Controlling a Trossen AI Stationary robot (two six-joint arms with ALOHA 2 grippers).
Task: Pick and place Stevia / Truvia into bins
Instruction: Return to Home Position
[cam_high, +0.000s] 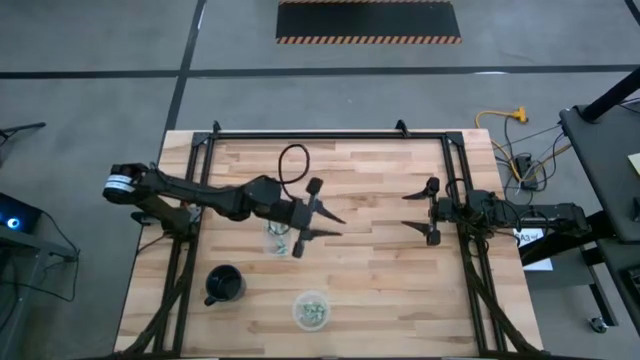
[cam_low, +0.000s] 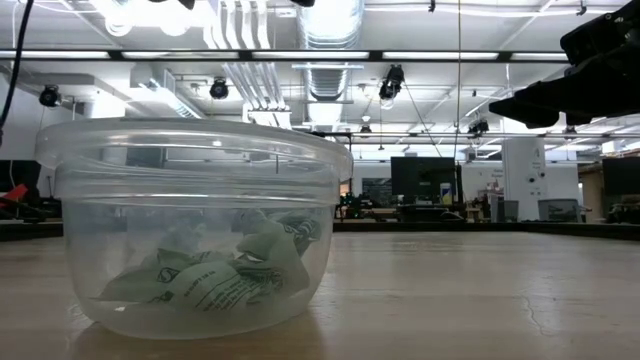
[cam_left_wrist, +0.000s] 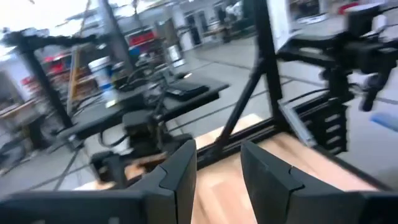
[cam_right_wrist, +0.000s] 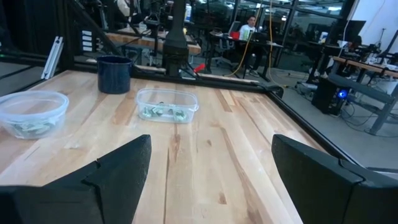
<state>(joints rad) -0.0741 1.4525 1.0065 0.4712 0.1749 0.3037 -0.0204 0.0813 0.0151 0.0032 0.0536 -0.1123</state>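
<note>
The squarish clear bin (cam_high: 276, 238) (cam_right_wrist: 166, 104) stands on the table with green-white packets (cam_right_wrist: 163, 112) lying in it. The round clear bin (cam_high: 311, 310) (cam_low: 190, 225) (cam_right_wrist: 32, 111) stands nearer the near edge and also holds several packets (cam_low: 225, 275). I see no loose packet on the wood. My left gripper (cam_high: 328, 219) (cam_left_wrist: 217, 177) is open and empty, raised over the table's middle just right of the squarish bin. My right gripper (cam_high: 413, 211) (cam_right_wrist: 211, 165) is open wide and empty, near the right side, pointing toward the bins.
A black mug (cam_high: 224, 285) (cam_right_wrist: 115, 74) stands near the left edge, left of the round bin. A black metal frame (cam_high: 330, 135) runs along the table's far and side edges. Bare wood (cam_high: 380, 280) lies between the two grippers and toward the near right.
</note>
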